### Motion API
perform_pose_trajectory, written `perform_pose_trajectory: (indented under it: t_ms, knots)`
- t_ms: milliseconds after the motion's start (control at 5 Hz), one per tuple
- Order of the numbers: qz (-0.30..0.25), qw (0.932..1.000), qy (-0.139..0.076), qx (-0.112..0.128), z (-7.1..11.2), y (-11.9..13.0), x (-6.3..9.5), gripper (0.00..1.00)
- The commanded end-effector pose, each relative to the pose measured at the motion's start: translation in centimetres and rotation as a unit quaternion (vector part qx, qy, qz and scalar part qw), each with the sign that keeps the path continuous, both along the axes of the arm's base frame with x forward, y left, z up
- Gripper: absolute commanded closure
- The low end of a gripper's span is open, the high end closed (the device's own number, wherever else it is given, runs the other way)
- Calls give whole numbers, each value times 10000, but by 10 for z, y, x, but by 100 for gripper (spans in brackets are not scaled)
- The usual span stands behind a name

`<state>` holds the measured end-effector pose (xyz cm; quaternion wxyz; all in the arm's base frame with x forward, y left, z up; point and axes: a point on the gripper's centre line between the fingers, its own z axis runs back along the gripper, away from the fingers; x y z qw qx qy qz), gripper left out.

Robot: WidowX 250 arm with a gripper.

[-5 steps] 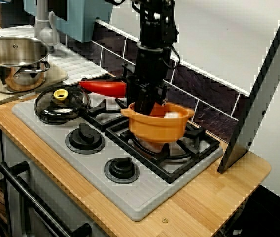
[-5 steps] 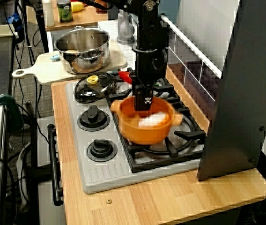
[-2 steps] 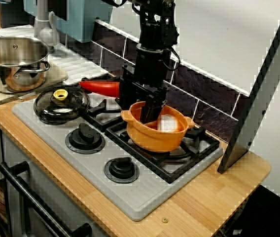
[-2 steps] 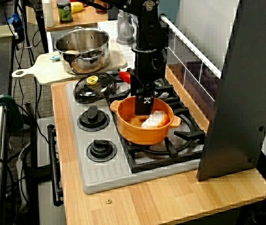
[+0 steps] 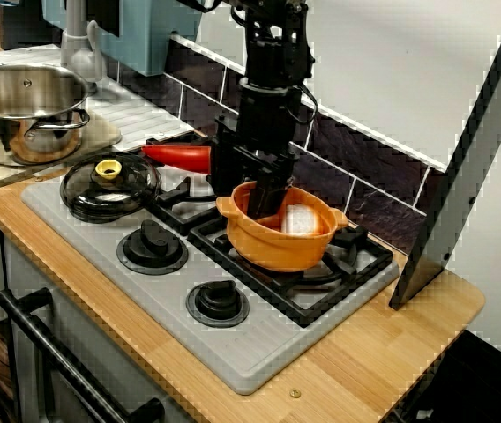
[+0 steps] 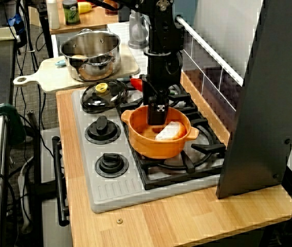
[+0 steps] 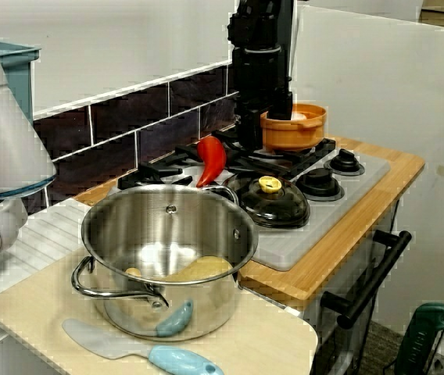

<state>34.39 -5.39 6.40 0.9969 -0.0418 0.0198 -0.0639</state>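
one orange pot (image 5: 281, 242) sits on the stove grate (image 5: 361, 256), white lump (image 5: 300, 218) inside. gripper (image 5: 265, 202) straddles its rim at 10 o'clock; can't tell if clamped. glass lid (image 5: 109, 185) lies at 9 o'clock.

The black hand (image 5: 264, 203) reaches down at the back left rim of an orange pot (image 5: 277, 245). Whether its tips pinch the rim cannot be told. The pot sits on the right grate (image 5: 361, 258) of a grey stove (image 5: 259, 357) and holds a white lump (image 5: 301, 218). Behind the hand lies a red piece (image 5: 178, 157). To the left rests a dark lid (image 5: 109, 185) with a yellow knob, and farther left stands a steel pot (image 5: 26, 113). The stove is set on a wooden bench (image 5: 392, 348).
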Motion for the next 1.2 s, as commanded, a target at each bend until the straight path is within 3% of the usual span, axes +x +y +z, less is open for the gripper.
perform_pose_trajectory:
  t_ms: [0,1000]
  knots:
    - [58,9997,-243,-75,17,8,9,100]
    - [61,9993,-339,-109,20,7,7,100]
